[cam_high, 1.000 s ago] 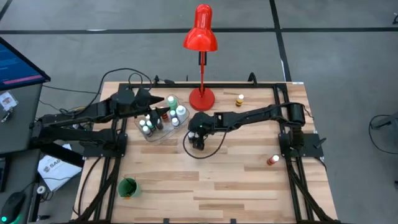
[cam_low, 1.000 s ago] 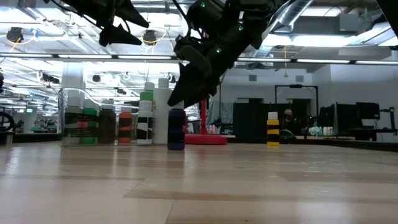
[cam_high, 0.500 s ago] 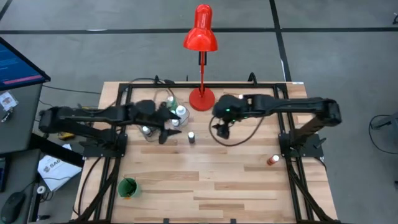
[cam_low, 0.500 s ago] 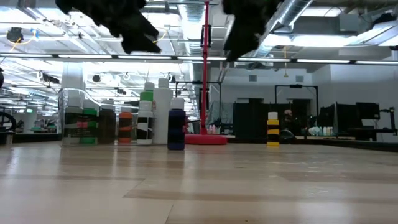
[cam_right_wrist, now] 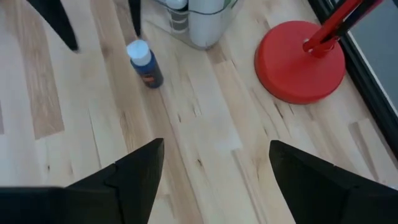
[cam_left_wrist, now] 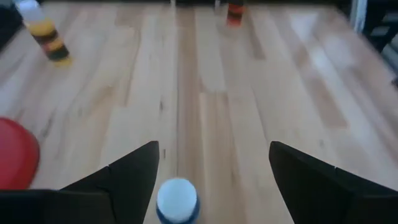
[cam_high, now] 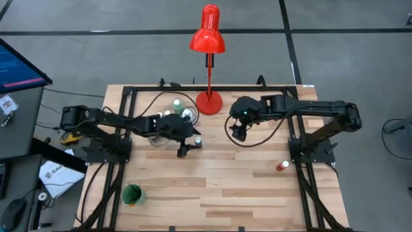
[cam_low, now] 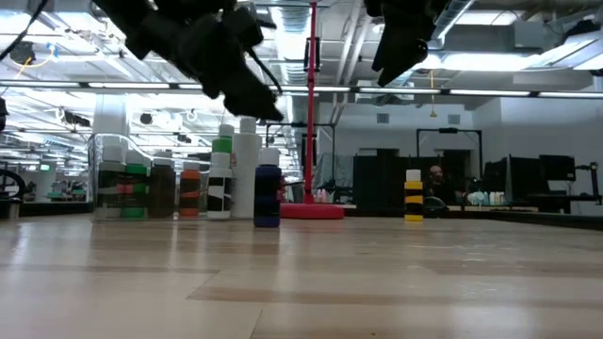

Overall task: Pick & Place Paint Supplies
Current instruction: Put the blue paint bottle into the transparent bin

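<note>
1. The left gripper [cam_high: 187,149] hovers above the wooden table [cam_high: 244,193], its two dark fingers [cam_left_wrist: 130,171] spread wide with nothing between them; a blue paint bottle [cam_high: 197,141] with a white cap stands upright on the boards just beside it.
2. Seen from the left wrist, the same bottle's white cap [cam_left_wrist: 178,198] sits low between the open fingers, not touched by either.
3. The right gripper [cam_high: 239,134] hangs over the table near the round base of the red desk lamp [cam_high: 208,102], fingers [cam_right_wrist: 140,168] also wide apart and holding nothing; the blue bottle stands well apart from it across bare boards.
4. At table height, the blue bottle [cam_low: 268,195] stands alone in front of a clear container [cam_low: 141,179] packed with other small bottles: green, orange, dark and white ones among them.
5. From above, that container [cam_high: 156,138] lies partly under the left arm, with white-capped bottles [cam_high: 187,113] showing at its far side.
6. A yellow-and-black bottle [cam_high: 248,102] stands near the table's back edge, right of the lamp.
7. An orange-red bottle [cam_high: 281,166] stands alone by the right edge.
8. A green cup [cam_high: 132,193] sits near the front left corner.
</note>
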You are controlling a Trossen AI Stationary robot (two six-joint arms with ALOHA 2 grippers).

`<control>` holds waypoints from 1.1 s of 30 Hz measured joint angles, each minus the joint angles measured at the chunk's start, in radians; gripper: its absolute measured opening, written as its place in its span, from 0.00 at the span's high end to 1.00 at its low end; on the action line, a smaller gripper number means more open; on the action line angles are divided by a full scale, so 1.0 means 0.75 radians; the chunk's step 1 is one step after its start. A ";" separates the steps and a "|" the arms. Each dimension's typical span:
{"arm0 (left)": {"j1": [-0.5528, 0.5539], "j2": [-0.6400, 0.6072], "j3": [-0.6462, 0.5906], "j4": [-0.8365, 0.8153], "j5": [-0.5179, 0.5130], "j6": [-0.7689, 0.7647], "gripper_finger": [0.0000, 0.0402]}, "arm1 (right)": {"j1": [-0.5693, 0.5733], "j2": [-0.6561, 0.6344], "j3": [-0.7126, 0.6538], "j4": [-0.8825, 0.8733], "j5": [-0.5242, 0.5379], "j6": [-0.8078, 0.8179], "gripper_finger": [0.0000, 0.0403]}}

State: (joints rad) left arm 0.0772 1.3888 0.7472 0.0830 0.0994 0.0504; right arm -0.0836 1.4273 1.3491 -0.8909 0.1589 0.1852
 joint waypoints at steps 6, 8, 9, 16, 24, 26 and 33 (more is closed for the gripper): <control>0.000 0.078 0.001 0.004 -0.068 0.024 0.27 | 0.032 0.000 0.000 0.006 0.000 0.045 0.29; 0.003 0.097 0.000 -0.003 -0.088 0.028 0.27 | 0.041 0.000 0.000 0.006 0.000 0.045 0.29; 0.007 0.103 0.000 -0.001 -0.090 0.028 0.27 | 0.045 0.000 0.000 0.006 0.000 0.045 0.29; 0.009 0.148 0.000 0.025 -0.088 0.024 0.27 | 0.060 0.000 0.000 0.006 0.000 0.045 0.29; 0.014 0.155 -0.011 0.018 -0.090 0.023 0.28 | 0.059 0.000 0.000 0.006 0.000 0.039 0.29; 0.014 0.177 -0.011 0.023 -0.091 0.022 0.29 | 0.059 0.000 0.000 0.006 0.000 0.038 0.29; 0.014 0.209 -0.012 0.017 -0.104 0.022 0.38 | 0.059 0.000 0.000 0.005 0.000 0.034 0.29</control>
State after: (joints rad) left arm 0.0875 1.5455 0.7383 0.0959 0.0216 0.0669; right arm -0.0395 1.4273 1.3491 -0.8875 0.1589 0.2104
